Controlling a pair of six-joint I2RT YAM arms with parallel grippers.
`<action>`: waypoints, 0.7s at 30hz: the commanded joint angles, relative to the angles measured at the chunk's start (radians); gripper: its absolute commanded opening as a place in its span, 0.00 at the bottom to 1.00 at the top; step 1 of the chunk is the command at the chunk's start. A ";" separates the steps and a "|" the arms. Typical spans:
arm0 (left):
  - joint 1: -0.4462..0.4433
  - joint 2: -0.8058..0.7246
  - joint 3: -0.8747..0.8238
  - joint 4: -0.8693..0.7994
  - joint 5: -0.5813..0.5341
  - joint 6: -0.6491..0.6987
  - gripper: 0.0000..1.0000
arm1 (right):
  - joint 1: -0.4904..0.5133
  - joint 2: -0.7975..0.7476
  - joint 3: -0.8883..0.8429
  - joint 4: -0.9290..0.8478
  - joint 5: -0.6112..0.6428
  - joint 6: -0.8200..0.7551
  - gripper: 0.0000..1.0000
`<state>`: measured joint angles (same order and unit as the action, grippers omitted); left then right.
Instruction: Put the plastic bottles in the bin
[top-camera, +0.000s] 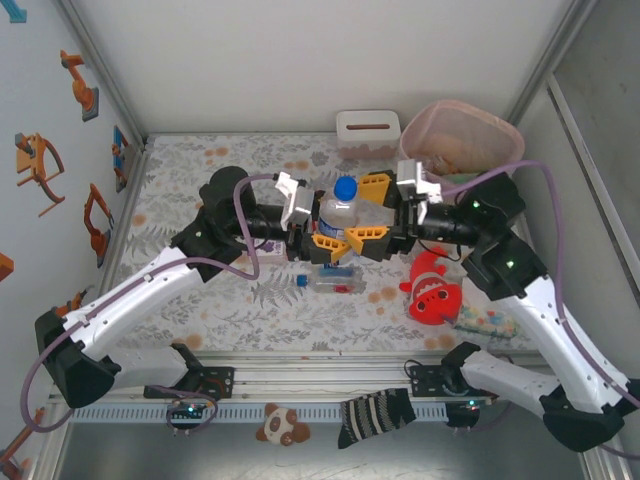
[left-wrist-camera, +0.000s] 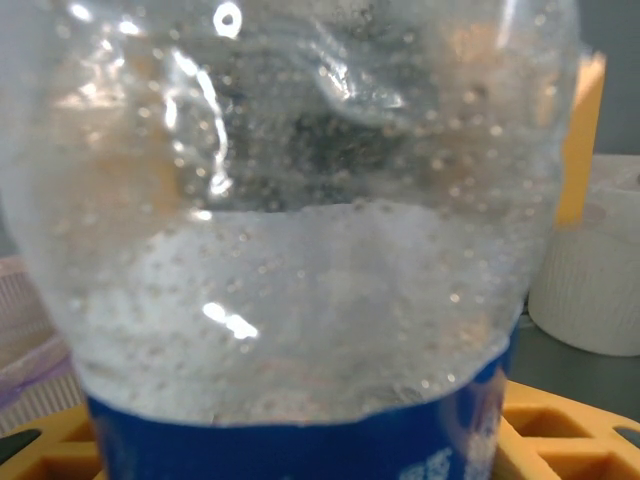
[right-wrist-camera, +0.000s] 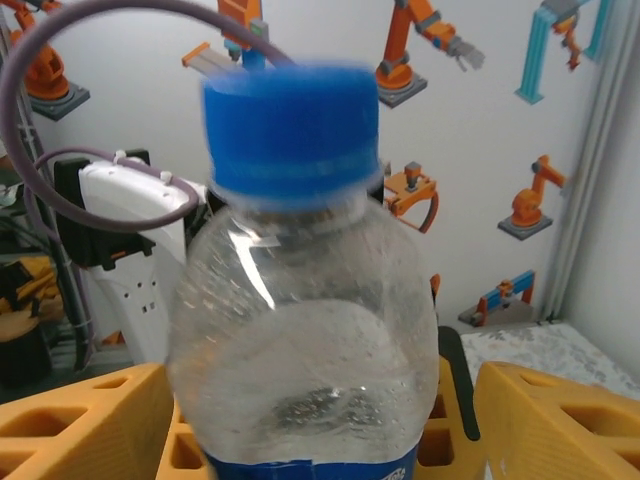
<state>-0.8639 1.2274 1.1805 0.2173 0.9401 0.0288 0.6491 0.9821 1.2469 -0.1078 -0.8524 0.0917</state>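
Observation:
A clear plastic bottle (top-camera: 341, 208) with a blue cap and blue label stands upright above the table's middle, between both grippers. My left gripper (top-camera: 328, 224) is shut on its lower body; in the left wrist view the bottle (left-wrist-camera: 300, 250) sits right against the camera, with yellow fingers (left-wrist-camera: 560, 430) at its sides. My right gripper (top-camera: 373, 212) stands open around the same bottle (right-wrist-camera: 300, 300), and a gap shows beside its right finger (right-wrist-camera: 560, 420). A second clear bottle (top-camera: 335, 279) lies on the table below them. The pink-beige bin (top-camera: 497, 128) stands at the back right.
A white slotted tissue box (top-camera: 367, 133) sits left of the bin. A red clownfish plush (top-camera: 432, 290) lies by the right arm, with a patterned cloth piece (top-camera: 490, 320) beside it. A striped sock (top-camera: 375, 415) and a small plush (top-camera: 283, 425) lie at the near edge.

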 joint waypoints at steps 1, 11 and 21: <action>-0.007 -0.018 0.024 0.101 0.049 -0.059 0.56 | 0.044 0.026 0.039 0.010 -0.019 -0.053 0.78; -0.011 -0.029 0.018 0.091 0.018 -0.041 0.57 | 0.101 0.058 0.062 -0.030 0.009 -0.076 0.71; -0.011 -0.063 -0.013 0.088 -0.058 0.011 0.62 | 0.104 0.068 0.079 -0.034 0.029 -0.080 0.56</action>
<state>-0.8722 1.2083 1.1732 0.2577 0.9192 0.0006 0.7437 1.0447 1.2968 -0.1249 -0.8261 0.0177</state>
